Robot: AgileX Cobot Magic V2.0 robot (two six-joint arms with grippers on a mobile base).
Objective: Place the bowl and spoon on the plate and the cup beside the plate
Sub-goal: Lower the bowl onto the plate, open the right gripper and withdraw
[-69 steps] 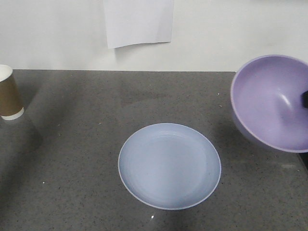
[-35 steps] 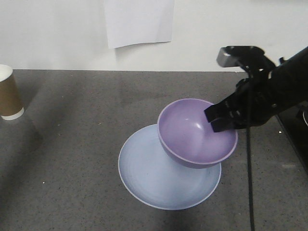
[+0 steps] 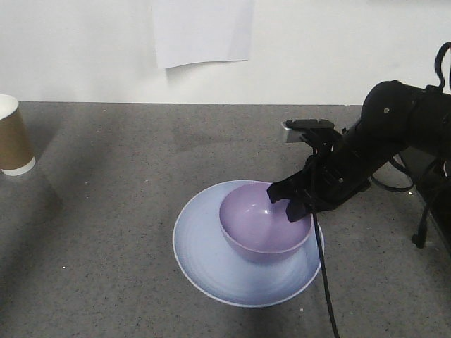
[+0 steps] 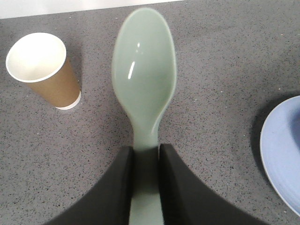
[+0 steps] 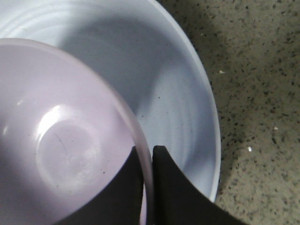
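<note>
The speckled dark grey tabletop [image 3: 106,211] bears the round, shallow pale blue plate [image 3: 204,271], with the deep, glossy lavender plastic bowl [image 3: 254,227] on it, its right rim pinched by the right gripper [image 5: 147,152]. The tall brown paper cup [image 3: 13,144] stands far left. The left gripper [image 4: 145,152] clamps the handle of the small mint-green plastic spoon [image 4: 144,79]

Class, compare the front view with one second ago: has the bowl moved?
Yes. The bowl went left and down, from the view's right edge onto the plate, which stayed put. The right pincer grips its rim.
</note>
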